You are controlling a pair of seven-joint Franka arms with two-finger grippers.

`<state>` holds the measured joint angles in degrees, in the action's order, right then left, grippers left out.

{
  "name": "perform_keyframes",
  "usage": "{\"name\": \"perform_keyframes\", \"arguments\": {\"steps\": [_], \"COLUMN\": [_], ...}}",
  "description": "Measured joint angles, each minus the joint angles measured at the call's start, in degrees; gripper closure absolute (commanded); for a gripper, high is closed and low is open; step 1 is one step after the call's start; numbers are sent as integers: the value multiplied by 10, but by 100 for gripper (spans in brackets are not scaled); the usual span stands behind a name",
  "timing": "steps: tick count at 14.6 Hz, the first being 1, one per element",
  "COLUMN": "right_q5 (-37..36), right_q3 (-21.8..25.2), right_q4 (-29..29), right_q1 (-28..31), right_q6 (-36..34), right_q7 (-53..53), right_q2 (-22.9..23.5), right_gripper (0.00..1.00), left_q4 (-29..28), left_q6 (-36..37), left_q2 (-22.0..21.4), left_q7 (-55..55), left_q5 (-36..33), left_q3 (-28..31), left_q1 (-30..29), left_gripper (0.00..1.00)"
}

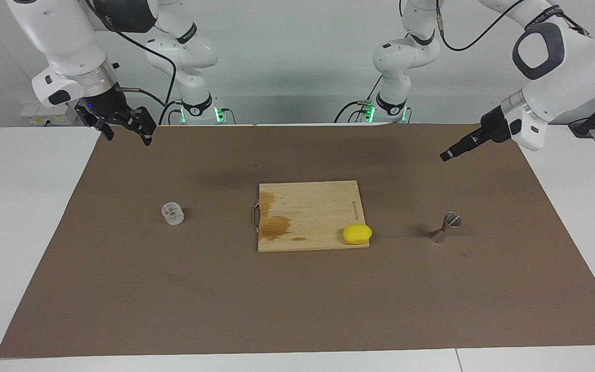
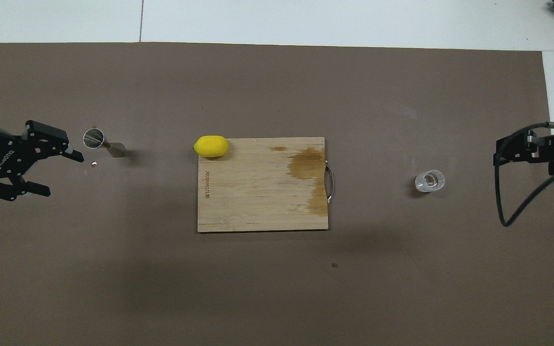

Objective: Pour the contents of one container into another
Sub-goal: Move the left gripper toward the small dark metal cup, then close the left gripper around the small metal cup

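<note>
The clear glass cup (image 1: 172,213) was short and thick-based, standing upright with its mouth up on the brown mat (image 1: 173,289) toward the right arm's end of the tabletop (image 1: 18,217), while the steel jigger (image 1: 444,227), two cones pinched at a narrow waist, stood toward the left arm's end with its long axis upright. Between them lay a stained wooden cutting board (image 1: 308,206) with a lemon (image 1: 357,234) on one corner; the printing along its edge was too small to read. The left claw (image 2: 48,173) hung with fingers spread over the mat near the jigger, touching nothing, and the right claw (image 1: 127,129) waited open and empty over the mat's edge at the right arm's end.
</note>
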<state>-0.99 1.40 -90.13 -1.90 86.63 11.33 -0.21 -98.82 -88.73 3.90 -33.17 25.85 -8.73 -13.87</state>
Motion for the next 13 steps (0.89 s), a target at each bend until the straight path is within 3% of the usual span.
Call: {"name": "perform_keyframes", "arguments": {"steps": [5,9,13], "right_q5": [0,0,0], "right_q3": [0,0,0], "right_q4": [0,0,0], "right_q1": [0,0,0], "right_q6": [0,0,0], "right_q7": [0,0,0], "right_q2": [0,0,0], "right_gripper": [3,3,2], "left_q4": [-94,-159,-209], "left_q6": [-144,-242,-284], "left_q2": [11,14,37], "left_q7": [-196,-259,-270], "left_q5": [180,305,393], "left_q3": [11,12,13], "left_q1": [-31,-44,-68], "left_gripper": [0,0,0]}}
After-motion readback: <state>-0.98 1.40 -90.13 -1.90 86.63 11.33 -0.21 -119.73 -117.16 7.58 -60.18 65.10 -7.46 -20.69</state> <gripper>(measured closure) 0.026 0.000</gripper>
